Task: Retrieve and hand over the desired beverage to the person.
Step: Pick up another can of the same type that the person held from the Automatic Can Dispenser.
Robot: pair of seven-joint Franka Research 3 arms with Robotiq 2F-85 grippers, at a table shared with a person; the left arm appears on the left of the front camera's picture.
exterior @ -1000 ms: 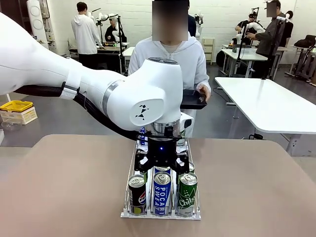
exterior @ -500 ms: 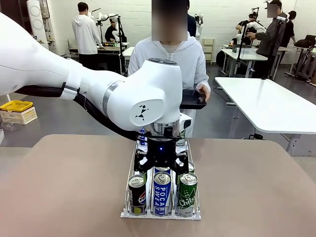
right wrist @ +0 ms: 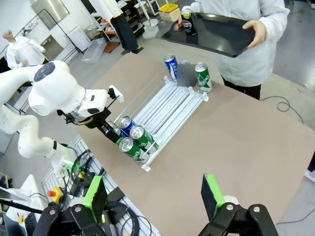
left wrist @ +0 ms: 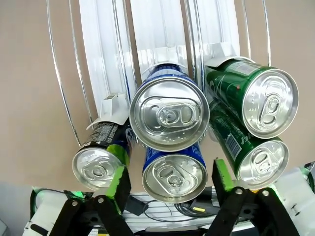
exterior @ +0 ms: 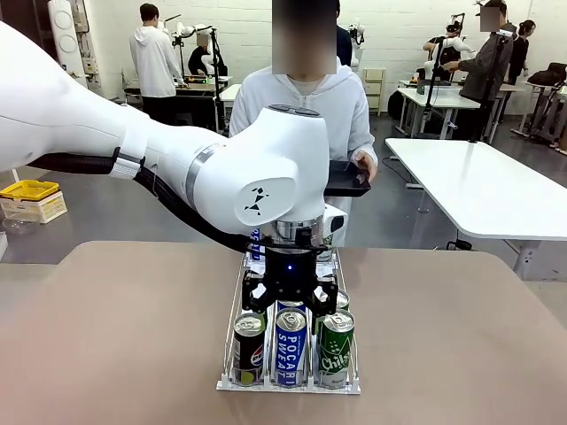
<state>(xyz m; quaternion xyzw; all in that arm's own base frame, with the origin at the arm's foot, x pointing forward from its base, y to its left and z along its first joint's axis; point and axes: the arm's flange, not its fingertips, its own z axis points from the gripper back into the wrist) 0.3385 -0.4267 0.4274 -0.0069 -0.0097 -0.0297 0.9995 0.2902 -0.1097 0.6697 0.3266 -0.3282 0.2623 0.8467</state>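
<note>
a broad tan matte table (exterior: pixel 124 336) fills the foreground. behind it lies a grey smooth floor (exterior: pixel 124 208), running back to a white-painted brick wall (exterior: pixel 390 27). right of the tan table stands a white-topped long table (exterior: pixel 483 186). left of it, on the floor, sits a yellow shallow plastic tray (exterior: pixel 28 189) on a pale box. even, bright indoor light.

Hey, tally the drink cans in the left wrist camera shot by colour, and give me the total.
black can: 1
blue cans: 2
green cans: 2
Total: 5
</note>
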